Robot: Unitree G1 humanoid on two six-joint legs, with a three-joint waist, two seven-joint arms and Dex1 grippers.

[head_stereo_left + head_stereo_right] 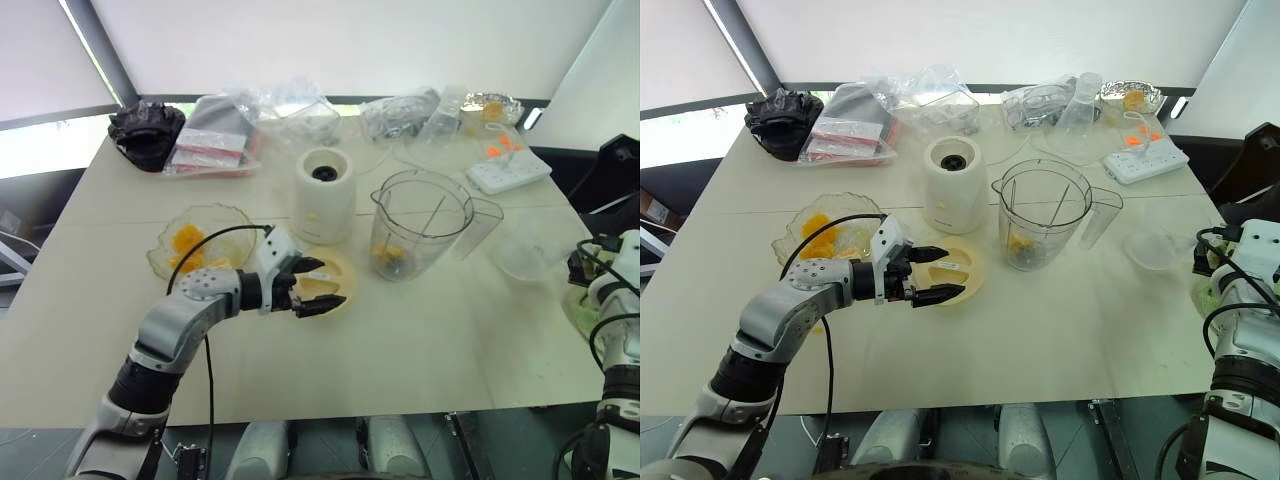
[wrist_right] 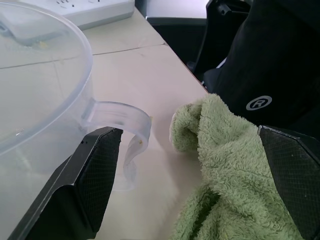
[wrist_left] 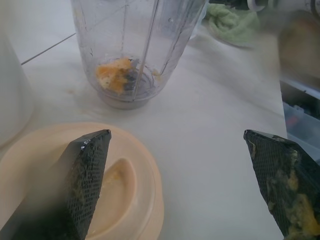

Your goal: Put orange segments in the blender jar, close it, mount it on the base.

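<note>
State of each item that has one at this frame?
blender jar: upright on the table, no lid, orange segments at the bottom, off the base
base: upright, socket bare
lid: flat on the table
left gripper: open over the lid
right gripper: open, holding nothing

Twin head views down over the table; wrist views close, low along it.

You've got the blender jar standing upright and uncovered mid-table, clear plastic, handle facing right, with a few orange segments sitting at its bottom around the blade. The base, a white cylinder with a dark top socket, stands just left of it, not touching.
</note>
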